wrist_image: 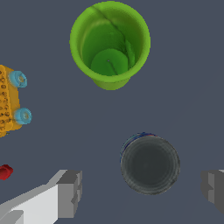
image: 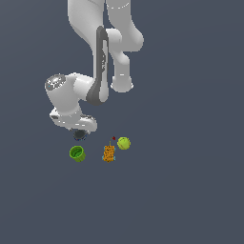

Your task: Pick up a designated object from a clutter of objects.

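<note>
- Grey-topped can (wrist_image: pixel 150 164) with blue side band, upright between the wide-spread fingers (wrist_image: pixel 69 192) of the gripper (wrist_image: pixel 142 192) (neither pad touching).
- Bright green cup (image: pixel 77 153) near it.
- Orange patterned box (image: pixel 109 153), then yellow-green ball (image: pixel 124 143), toward the exterior view's right.

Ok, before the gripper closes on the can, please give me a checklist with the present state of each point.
1. Gripper open: ok, both fingers stand apart.
2. Can between the fingers: ok in the wrist view, though it sits nearer one finger than the other.
3. Cup outside the closing path: ok, apart from the can.
4. Box and red dot outside the path: ok, both off to the side.
5. Fingers low enough around the can: cannot tell; in the exterior view the hand hides most of it.
6. Ball away: ok.
</note>
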Motion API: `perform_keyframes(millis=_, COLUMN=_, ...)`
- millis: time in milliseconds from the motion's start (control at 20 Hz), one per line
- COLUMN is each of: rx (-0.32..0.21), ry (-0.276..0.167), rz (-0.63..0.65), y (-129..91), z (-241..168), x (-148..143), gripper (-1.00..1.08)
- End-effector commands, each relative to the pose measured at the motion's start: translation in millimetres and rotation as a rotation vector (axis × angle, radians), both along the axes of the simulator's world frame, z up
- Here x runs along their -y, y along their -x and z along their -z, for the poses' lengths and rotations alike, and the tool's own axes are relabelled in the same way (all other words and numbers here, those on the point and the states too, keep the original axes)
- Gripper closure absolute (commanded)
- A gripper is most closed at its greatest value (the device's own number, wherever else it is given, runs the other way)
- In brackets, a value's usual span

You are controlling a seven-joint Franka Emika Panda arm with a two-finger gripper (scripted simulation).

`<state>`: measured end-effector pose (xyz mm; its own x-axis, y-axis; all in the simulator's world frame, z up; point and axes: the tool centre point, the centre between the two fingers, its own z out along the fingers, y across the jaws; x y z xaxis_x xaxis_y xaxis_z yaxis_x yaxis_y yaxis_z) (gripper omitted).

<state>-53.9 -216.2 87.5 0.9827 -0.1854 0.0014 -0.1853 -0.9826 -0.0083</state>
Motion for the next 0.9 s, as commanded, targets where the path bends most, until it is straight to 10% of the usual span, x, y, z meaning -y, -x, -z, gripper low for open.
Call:
perform_keyframes(millis=0, rx=-0.001, ry=0.004, rz=0.01, y=8.5, z=11.3, x=9.8, gripper=-0.92)
perform_keyframes(millis=850, rx=-0.003, ry=0.007, rz=0.022, y=19.4, z=46.4, x=19.5, gripper=-0.92)
